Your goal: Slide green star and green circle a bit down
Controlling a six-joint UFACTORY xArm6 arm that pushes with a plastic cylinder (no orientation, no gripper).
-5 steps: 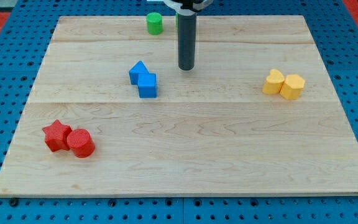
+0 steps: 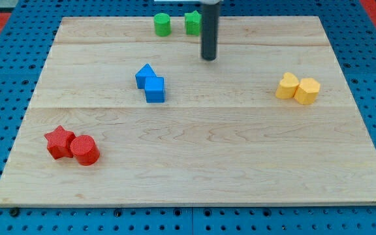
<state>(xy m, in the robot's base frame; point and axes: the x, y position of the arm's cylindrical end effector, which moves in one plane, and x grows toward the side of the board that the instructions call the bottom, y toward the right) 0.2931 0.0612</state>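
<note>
The green circle stands at the board's top edge, left of centre. The green star stands just to its right, partly hidden by my rod. My tip rests on the board below and slightly right of the green star, a short gap from it, touching neither green block.
A blue triangle-like block and a blue cube touch at centre left. A red star and a red cylinder sit at bottom left. Two yellow blocks sit at right. The wooden board lies on blue pegboard.
My tip has moved up and to the right, toward the board's top edge, uncovering the green star. No block has moved.
</note>
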